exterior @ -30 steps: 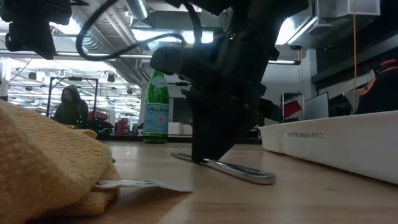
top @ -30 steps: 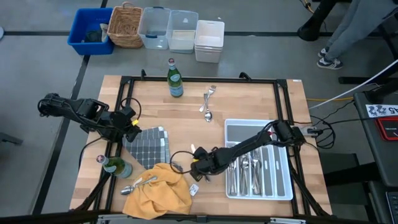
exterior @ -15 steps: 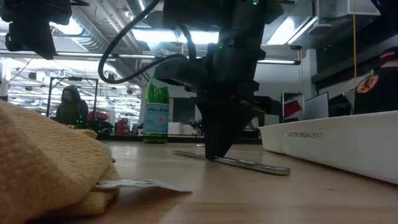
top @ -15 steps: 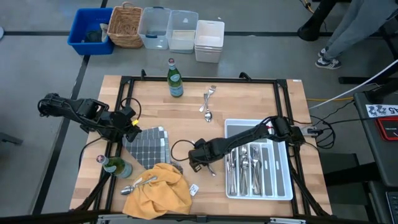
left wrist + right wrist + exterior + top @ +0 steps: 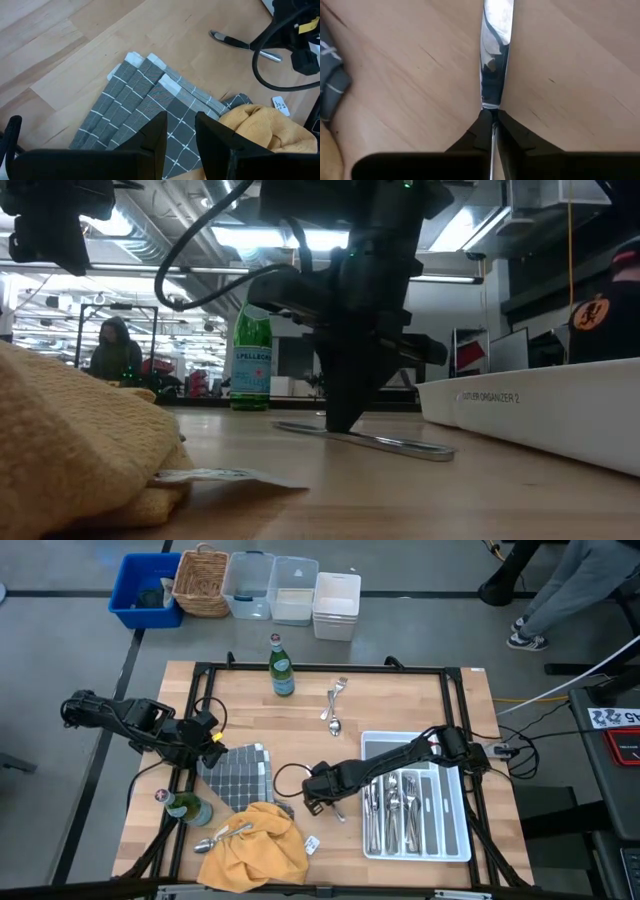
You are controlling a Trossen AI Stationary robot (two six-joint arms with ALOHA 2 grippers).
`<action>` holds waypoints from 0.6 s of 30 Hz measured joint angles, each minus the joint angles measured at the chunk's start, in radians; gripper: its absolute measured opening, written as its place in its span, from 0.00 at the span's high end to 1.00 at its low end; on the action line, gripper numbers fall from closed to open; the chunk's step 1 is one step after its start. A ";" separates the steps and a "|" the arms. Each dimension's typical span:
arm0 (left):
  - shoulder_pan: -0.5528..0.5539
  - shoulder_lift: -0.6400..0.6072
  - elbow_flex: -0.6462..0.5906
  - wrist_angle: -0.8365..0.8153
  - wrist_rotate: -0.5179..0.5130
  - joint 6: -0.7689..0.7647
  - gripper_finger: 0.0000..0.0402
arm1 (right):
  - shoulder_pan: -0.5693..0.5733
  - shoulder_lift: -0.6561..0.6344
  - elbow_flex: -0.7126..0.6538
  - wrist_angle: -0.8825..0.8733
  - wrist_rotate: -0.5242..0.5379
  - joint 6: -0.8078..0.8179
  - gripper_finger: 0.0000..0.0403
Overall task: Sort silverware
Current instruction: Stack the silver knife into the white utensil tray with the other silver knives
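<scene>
Right gripper point(image 5: 492, 117) now clamps knife point(image 5: 496, 60) | grey cloth point(image 5: 240, 775) beside

**Lighting and picture quality**

Illumination is even and bright from overhead. In the low view, ceiling strip lights point(image 5: 215, 195) glare strongly, leaving the right arm point(image 5: 365, 300) a dark silhouette. The near yellow cloth point(image 5: 70, 440) is out of focus. The knife point(image 5: 495, 55) mirrors bright reflections. Shadows on the tabletop point(image 5: 400, 705) are soft and faint.

The high camera looks down at a slant on the whole worktop point(image 5: 400, 700). The low camera sits at its 6 o'clock edge, facing 12. Each wrist camera looks closely down; all share the knife point(image 5: 495, 65).
</scene>
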 joint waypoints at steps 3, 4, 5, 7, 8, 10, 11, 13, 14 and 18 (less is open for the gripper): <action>0.000 0.000 0.000 0.000 0.000 0.000 0.78 | 0.000 0.001 0.000 0.019 -0.001 0.000 0.94; 0.000 0.000 0.000 0.000 0.000 0.000 0.78 | 0.000 0.001 0.000 0.020 -0.001 0.000 0.94; 0.000 0.000 0.000 0.000 0.000 0.000 0.78 | 0.000 0.001 0.000 0.020 -0.001 0.000 0.94; 0.000 0.000 0.000 0.000 0.000 0.000 0.78 | 0.000 0.001 0.000 0.020 -0.001 0.000 0.94; 0.000 0.000 0.000 0.000 0.000 0.000 0.78 | 0.000 0.001 0.000 0.020 -0.003 0.000 0.94; 0.000 0.000 0.000 0.000 0.000 0.000 0.78 | -0.001 0.001 0.000 0.019 -0.008 0.000 0.94; 0.000 0.000 0.000 0.000 0.000 0.000 0.78 | -0.001 0.001 0.000 0.019 -0.012 0.000 0.94; 0.000 0.000 0.000 0.000 0.000 0.000 0.78 | -0.001 0.001 0.000 0.019 -0.021 0.000 0.93; 0.000 0.000 0.000 0.000 0.000 0.000 0.78 | -0.001 0.001 0.000 0.019 -0.026 0.000 0.93; 0.000 0.000 0.000 0.000 0.000 0.000 0.78 | -0.001 0.001 0.000 0.021 -0.037 0.000 0.86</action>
